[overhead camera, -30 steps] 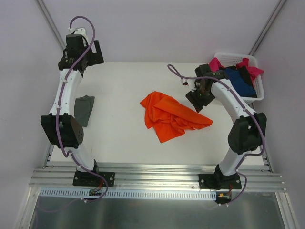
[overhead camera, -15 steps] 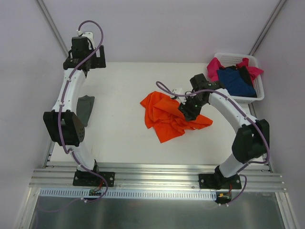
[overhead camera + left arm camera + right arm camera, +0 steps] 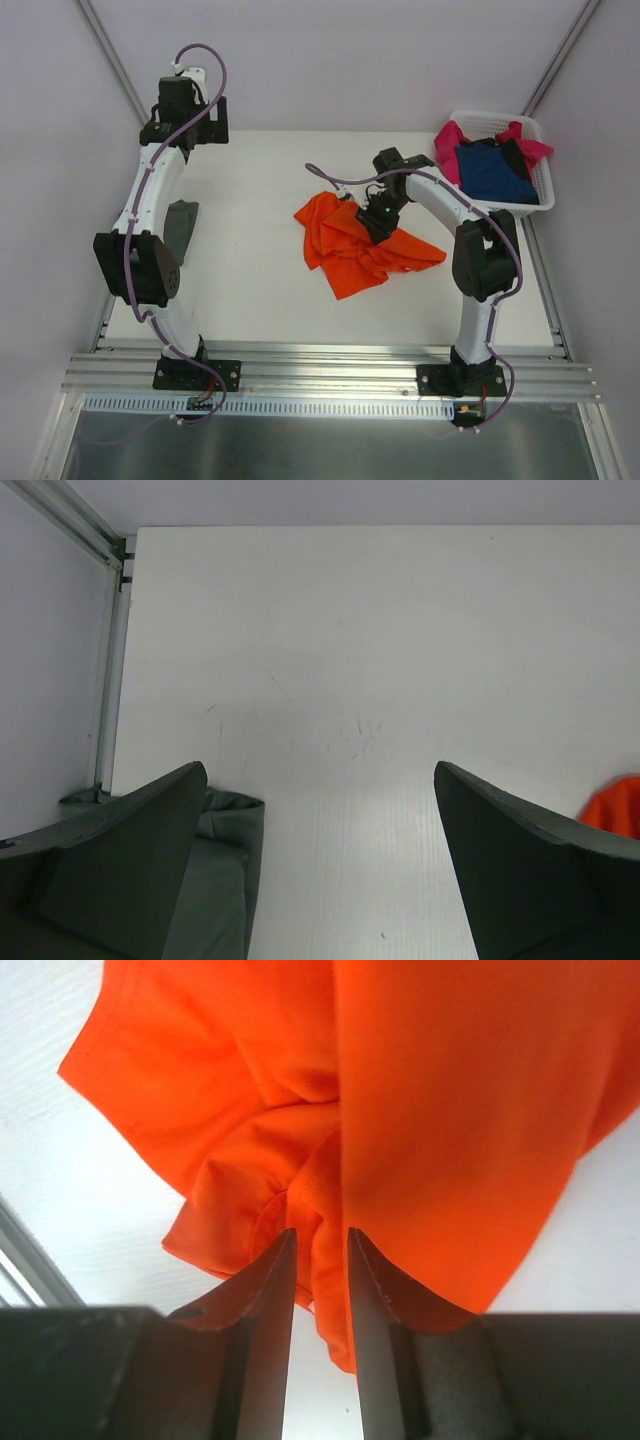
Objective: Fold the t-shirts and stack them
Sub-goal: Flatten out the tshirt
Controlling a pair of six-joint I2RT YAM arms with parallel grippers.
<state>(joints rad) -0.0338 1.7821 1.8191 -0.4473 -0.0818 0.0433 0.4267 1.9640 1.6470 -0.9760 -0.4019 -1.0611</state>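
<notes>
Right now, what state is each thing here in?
orange t-shirt, crumpled on the table
grey-green t-shirt, folded, at left edge
magenta t-shirt, heaped in basket
navy t-shirt, heaped in basket
left gripper, open, empty
right gripper, nearly closed over orange cloth, grip unclear

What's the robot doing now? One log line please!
right gripper: part open above orange t-shirt | left gripper: open, empty | grey-green t-shirt: on table | pink t-shirt, navy t-shirt: in basket

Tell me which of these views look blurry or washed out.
Top external: sharp, evenly lit, only faint shadows. Left wrist: table crisp, left gripper's fingers dark and slightly soft. Right wrist: orange t-shirt very saturated but folds readable, right gripper's fingers fairly sharp.
</notes>
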